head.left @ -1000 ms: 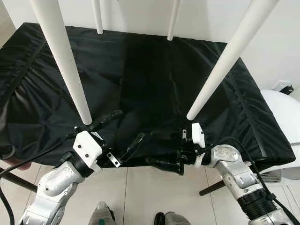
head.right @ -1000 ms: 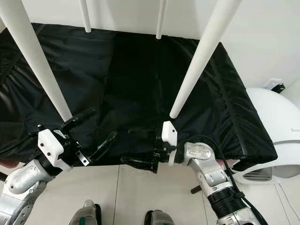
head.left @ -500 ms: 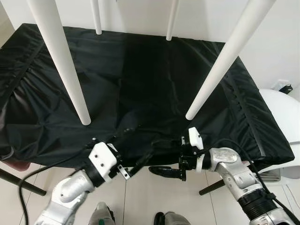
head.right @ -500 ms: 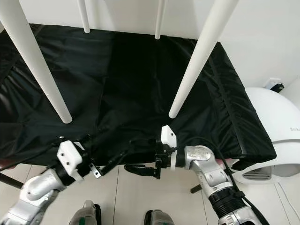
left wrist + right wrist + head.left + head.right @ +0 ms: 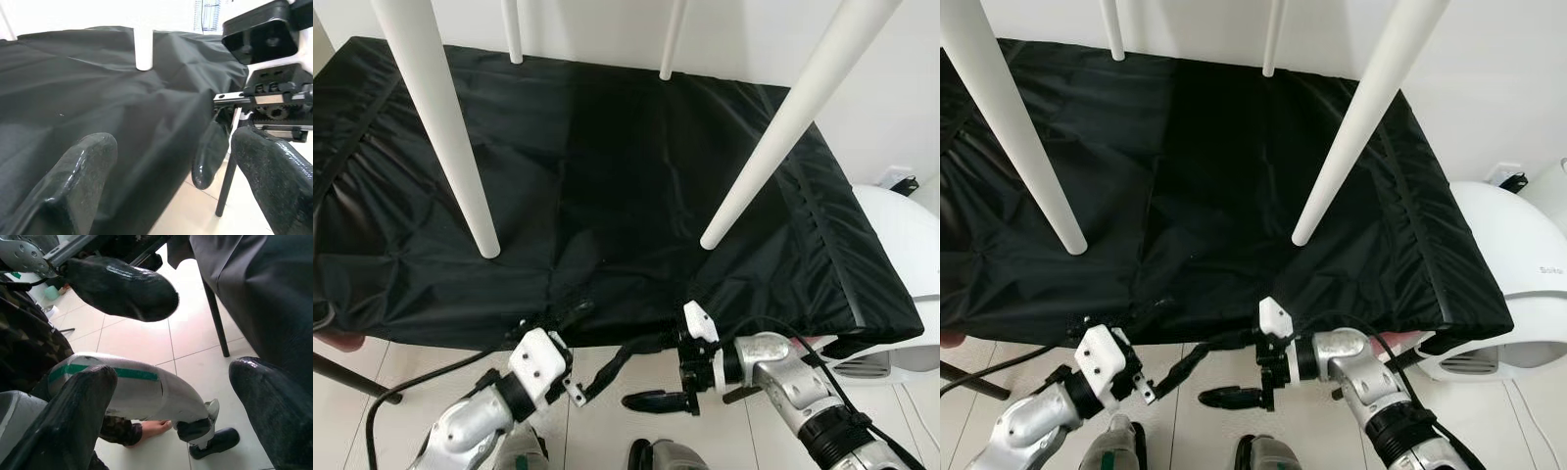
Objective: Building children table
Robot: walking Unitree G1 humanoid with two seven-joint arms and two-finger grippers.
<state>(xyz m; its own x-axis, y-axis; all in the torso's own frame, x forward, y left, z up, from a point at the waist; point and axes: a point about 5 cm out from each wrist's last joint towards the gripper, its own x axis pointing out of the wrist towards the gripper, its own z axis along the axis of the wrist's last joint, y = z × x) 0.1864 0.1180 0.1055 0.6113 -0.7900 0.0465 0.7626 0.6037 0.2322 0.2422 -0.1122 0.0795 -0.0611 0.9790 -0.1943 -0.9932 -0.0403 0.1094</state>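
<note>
The children's table (image 5: 636, 186) stood upright ahead of the robot, its top out of view above, with four white legs standing on a work table under a black cloth cover: a near-left leg (image 5: 445, 127), a near-right leg (image 5: 783, 127), and two far legs, far-left (image 5: 512, 29) and far-right (image 5: 672, 39). The left gripper (image 5: 597, 343) sat below the near edge of the covered work table, left of centre, fingers spread apart and holding nothing. The right gripper (image 5: 656, 370) sat just right of it, also at the near edge, fingers apart and empty; one finger (image 5: 653, 400) lay over the tiled floor (image 5: 372, 367). Whether the upper fingers touched the cloth could not be determined. A white rounded appliance (image 5: 906, 245) stood at the far right. In the right wrist view, a bare foot (image 5: 154, 428) of a person rested on the tiles.
</note>
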